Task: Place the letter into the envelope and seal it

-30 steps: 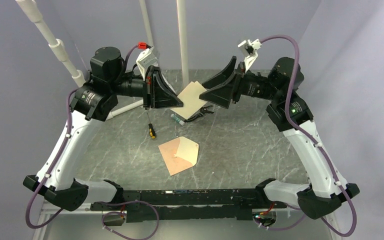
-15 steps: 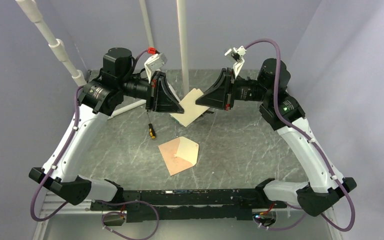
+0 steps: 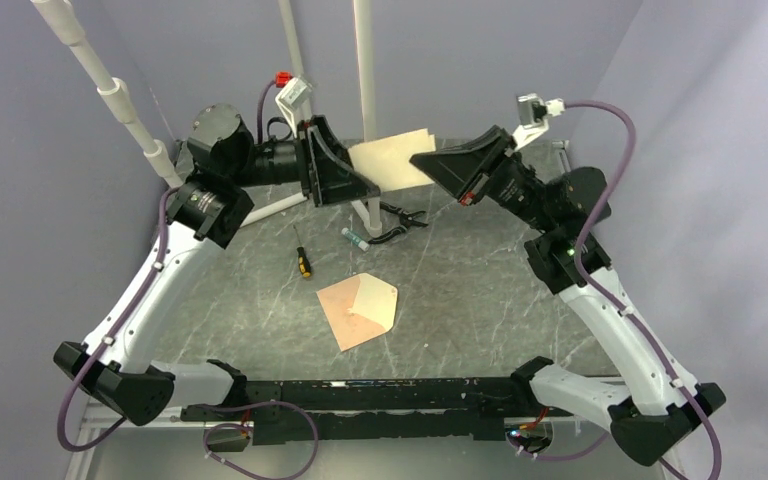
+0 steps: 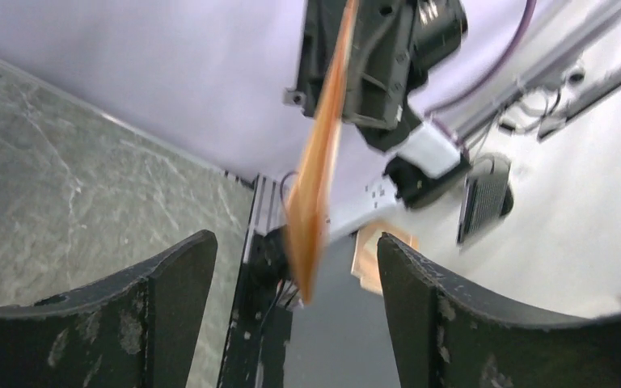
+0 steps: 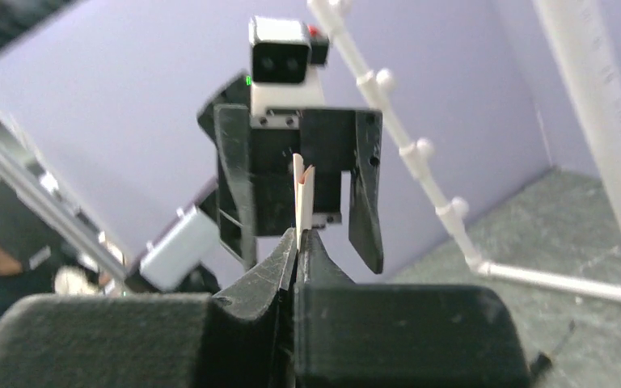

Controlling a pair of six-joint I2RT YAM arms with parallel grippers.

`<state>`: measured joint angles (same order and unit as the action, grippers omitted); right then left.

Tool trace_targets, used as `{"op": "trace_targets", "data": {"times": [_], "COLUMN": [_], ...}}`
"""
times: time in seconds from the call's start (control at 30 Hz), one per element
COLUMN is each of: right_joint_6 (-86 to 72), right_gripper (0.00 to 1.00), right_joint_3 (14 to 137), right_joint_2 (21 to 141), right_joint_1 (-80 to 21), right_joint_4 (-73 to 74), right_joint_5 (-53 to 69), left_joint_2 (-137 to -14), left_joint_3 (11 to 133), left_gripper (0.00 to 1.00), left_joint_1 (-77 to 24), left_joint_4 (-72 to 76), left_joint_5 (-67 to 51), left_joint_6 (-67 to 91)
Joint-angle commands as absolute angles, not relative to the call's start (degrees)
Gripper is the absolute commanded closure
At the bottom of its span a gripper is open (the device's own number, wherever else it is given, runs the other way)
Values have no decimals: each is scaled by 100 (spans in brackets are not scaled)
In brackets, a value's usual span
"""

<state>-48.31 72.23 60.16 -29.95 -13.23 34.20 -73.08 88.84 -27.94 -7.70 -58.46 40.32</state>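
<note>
The letter (image 3: 393, 158), a pale peach sheet, hangs in the air at the back of the table. My right gripper (image 3: 418, 161) is shut on its right edge, and in the right wrist view the sheet (image 5: 300, 190) rises edge-on from the closed jaws (image 5: 298, 234). My left gripper (image 3: 370, 190) stands open just left of the sheet. In the left wrist view the letter (image 4: 317, 194) hangs edge-on between the spread fingers (image 4: 174, 295), touching neither. The envelope (image 3: 359, 310) lies flat on the table in the middle, its flap open.
A screwdriver (image 3: 303, 262) with a yellow and black handle lies left of the envelope. Black pliers (image 3: 400, 216) and a small tube (image 3: 354, 237) lie under the raised letter. White poles (image 3: 364, 80) stand at the back, and a jointed one (image 3: 110, 95) at the far left.
The left gripper has opened and let go of the letter. The right gripper has shut on it and carried it up and toward the back, turning it more level.
</note>
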Motion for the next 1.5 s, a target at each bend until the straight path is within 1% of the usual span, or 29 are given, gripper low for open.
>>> {"op": "trace_targets", "data": {"times": [0.0,0.1,0.23,0.33,0.4,0.47,0.5,0.53,0.6,0.63,0.67,0.73,0.77,0.8,0.83,0.87,0.9,0.97,1.07,1.13,1.23,1.33,1.47], "right_joint_6": [-5789,-5983,-6325,-6560,-6643,-6670,-6666,-6652,-6582,-6492,-6362,-6088,-5932,-5721,-5357,-5030,-4650,-3837,-2655,-2000,-1474,-1315,-1393], "right_gripper": [100,100,100,100,100,100,100,100,100,100,100,100,92,69,53,41,35,26,22,22,24,29,32], "right_joint_3": [6766,6595,6476,6462,6455,6428,6411,6396,6390,6408,6441,6497,6484,6474,6514,6596,6712,7130,8060,8654,9349,9675,9524], "right_joint_2": [5731,5720,5808,5913,5968,5979,5972,5963,5914,5894,5872,5808,5739,5652,5553,5480,5427,5427,5761,6099,6667,7088,7191], "right_joint_1": [-3023,-3023,-3023,-3032,-3045,-3052,-3058,-3054,-3058,-3059,-3056,-3059,-3054,-3051,-3037,-3033,-3025,-2996,-2988,-2988,-2991,-3012,-3034], "right_joint_4": [-2830,-2963,-3130,-3118,-3028,-2986,-2951,-2896,-2791,-2711,-2510,-2084,-1913,-1738,-1428,-1116,-810,41,1568,2489,3453,3932,3771], "right_joint_5": [1890,1536,1343,1211,1137,1117,1109,1093,1112,1139,1187,1280,1328,1394,1406,1470,1642,2036,3056,3966,4828,5205,5488], "left_joint_2": [-7450,-7482,-7699,-7936,-7973,-7930,-7895,-7867,-7808,-7804,-7816,-7819,-7802,-7769,-7748,-7713,-7678,-7595,-7480,-7454,-7566,-7685,-7764], "left_joint_3": [8642,8258,7963,7902,7841,7794,7784,7771,7791,7821,7863,7959,8007,8056,8139,8259,8391,8651,9019,9134,9344,9568,9723], "left_gripper": [25,27,27,30,36,47,54,63,78,89,96,97,98,98,97,98,98,98,98,98,97,98,98], "left_joint_1": [-2802,-2811,-2836,-2855,-2856,-2856,-2856,-2856,-2856,-2856,-2854,-2848,-2848,-2848,-2843,-2847,-2848,-2848,-2845,-2848,-2848,-2843,-2848], "left_joint_4": [1105,2020,3192,3945,4092,3901,3763,3621,3375,3289,3252,3025,2896,2711,2447,2079,1571,524,-1096,-1687,-2453,-3112,-3642], "left_joint_5": [-4922,-4555,-4358,-4410,-4365,-4286,-4248,-4222,-4209,-4297,-4408,-4682,-4846,-5041,-5277,-5545,-5767,-6274,-6797,-7216,-7591,-7576,-7297], "left_joint_6": [6044,6674,7628,8270,8398,8278,8177,8062,7847,7769,7718,7502,7341,7135,6865,6460,5991,4932,3191,2503,1770,1231,770]}}
